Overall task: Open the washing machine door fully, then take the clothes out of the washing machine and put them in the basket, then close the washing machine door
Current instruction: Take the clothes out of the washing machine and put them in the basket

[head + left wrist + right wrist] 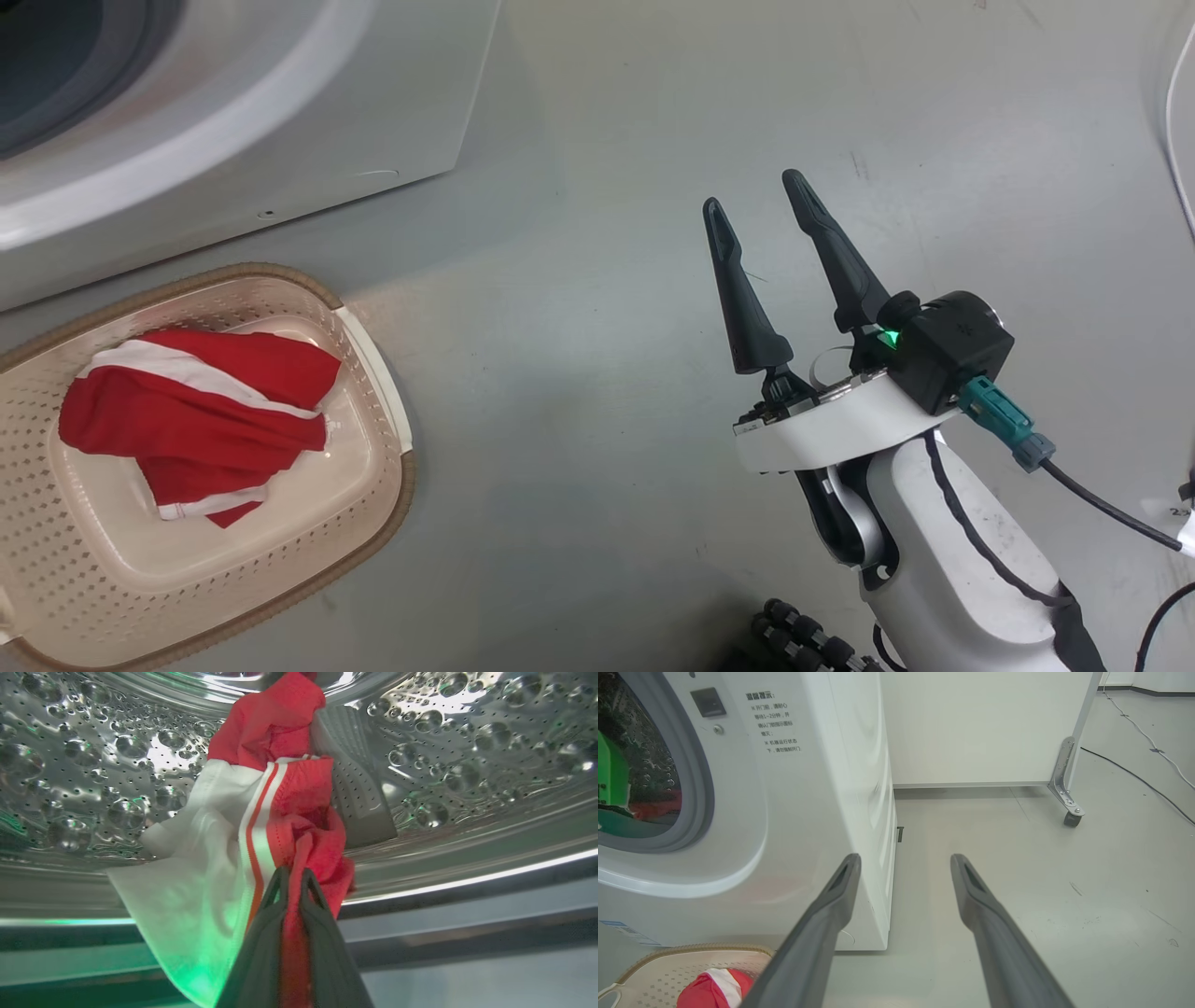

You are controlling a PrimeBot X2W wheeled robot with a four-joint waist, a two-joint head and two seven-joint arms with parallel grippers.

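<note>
Dark left gripper [294, 872] pinches the bright red, white-striped clothes [280, 788] at six o'clock and should pull them slowly from the shiny steel drum [467, 765]; right gripper [752, 189] stands wide apart.

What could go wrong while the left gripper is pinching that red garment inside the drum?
The left gripper pinches just a narrow red fold of the striped garment, so it might slip free on the way out. The loose white part hangs low and could snag on the drum's rim beneath it. The basket already holds a red bundle, so a drop near its rim might spill.
</note>
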